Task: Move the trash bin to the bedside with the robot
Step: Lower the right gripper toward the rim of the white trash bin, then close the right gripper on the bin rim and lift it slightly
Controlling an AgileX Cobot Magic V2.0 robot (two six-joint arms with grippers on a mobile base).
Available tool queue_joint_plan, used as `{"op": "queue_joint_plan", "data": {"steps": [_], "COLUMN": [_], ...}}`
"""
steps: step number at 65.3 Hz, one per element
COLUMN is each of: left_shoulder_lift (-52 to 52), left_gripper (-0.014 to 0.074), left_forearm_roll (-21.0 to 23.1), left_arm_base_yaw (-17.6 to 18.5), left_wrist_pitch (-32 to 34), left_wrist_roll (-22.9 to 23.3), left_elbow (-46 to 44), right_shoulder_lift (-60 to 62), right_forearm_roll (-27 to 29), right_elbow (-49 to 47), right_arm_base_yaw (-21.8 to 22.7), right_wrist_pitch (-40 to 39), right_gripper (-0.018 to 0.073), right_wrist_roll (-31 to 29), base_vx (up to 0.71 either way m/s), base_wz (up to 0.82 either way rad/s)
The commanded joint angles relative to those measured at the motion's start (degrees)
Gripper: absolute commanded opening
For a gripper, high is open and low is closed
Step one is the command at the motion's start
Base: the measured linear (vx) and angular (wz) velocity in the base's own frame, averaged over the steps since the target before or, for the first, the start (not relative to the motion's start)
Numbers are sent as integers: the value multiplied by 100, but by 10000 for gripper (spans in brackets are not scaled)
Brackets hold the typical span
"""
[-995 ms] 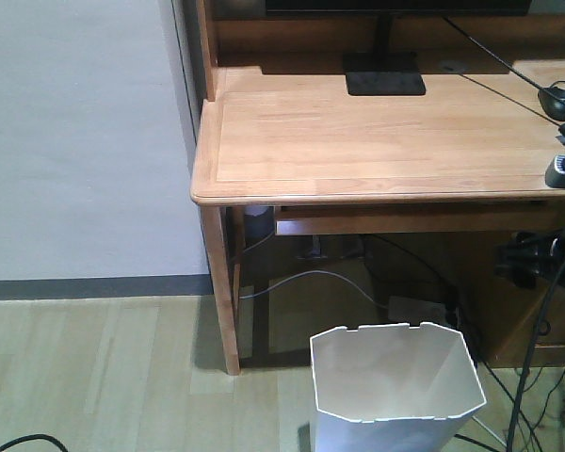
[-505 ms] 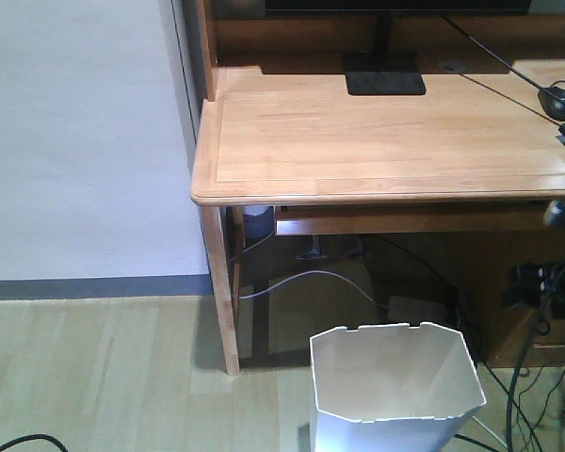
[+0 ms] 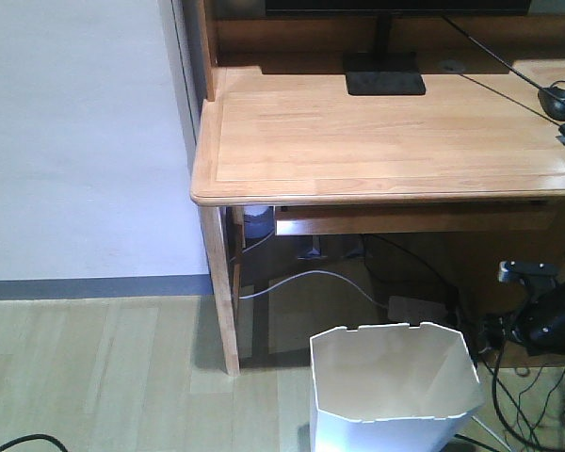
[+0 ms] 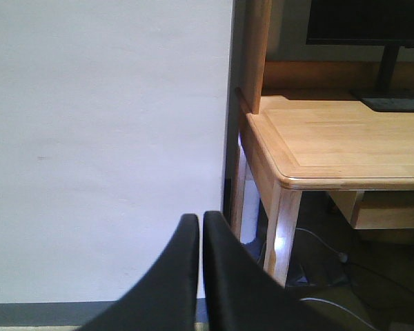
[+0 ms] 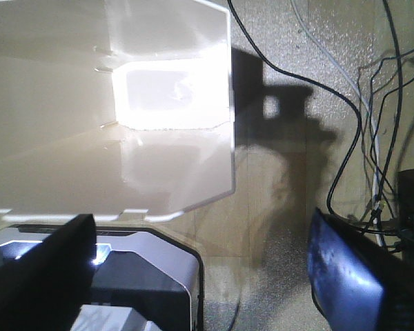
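One right pincer (image 5: 200, 227), splayed wide, hangs just right of the trash bin (image 3: 395, 372).

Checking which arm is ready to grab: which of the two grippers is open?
The right gripper: its fingers stand wide apart, looking down at the tall white plastic trash bin. The left gripper has its black fingers pressed together, facing the white wall.
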State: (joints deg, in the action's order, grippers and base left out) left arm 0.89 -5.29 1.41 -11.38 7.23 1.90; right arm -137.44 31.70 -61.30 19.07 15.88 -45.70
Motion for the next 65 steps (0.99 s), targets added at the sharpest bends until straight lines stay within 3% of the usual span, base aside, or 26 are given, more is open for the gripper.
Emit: {"op": "queue_joint_plan", "data": {"steps": [1, 38, 55, 65], "left_shoulder_lift": [77, 77, 77, 77], "left_gripper": [-6, -6, -6, -6], "left_forearm_roll": [0, 0, 0, 0], "left_arm_base_yaw": [2, 2, 2, 2], "left_wrist_pitch": [461, 461, 461, 461], "left_wrist_roll": [13, 13, 13, 13], "left_elbow": [151, 151, 151, 151], "right_shoulder_lift": [-138, -2955, -3975, -4338], "right_forearm_roll": [38, -31, -290, -756], "right_elbow": [-330, -3008, -4510, -5201], "right_arm_base_yaw": [-7, -7, -7, -14], "right_wrist_pitch": [-190, -160, 749, 1230], "right_gripper": [609, 593, 580, 477], "right_wrist_roll": [-63, -104, -48, 448], "base_vx": [0, 0, 0, 0], "base_wz": [0, 0, 0, 0]}}
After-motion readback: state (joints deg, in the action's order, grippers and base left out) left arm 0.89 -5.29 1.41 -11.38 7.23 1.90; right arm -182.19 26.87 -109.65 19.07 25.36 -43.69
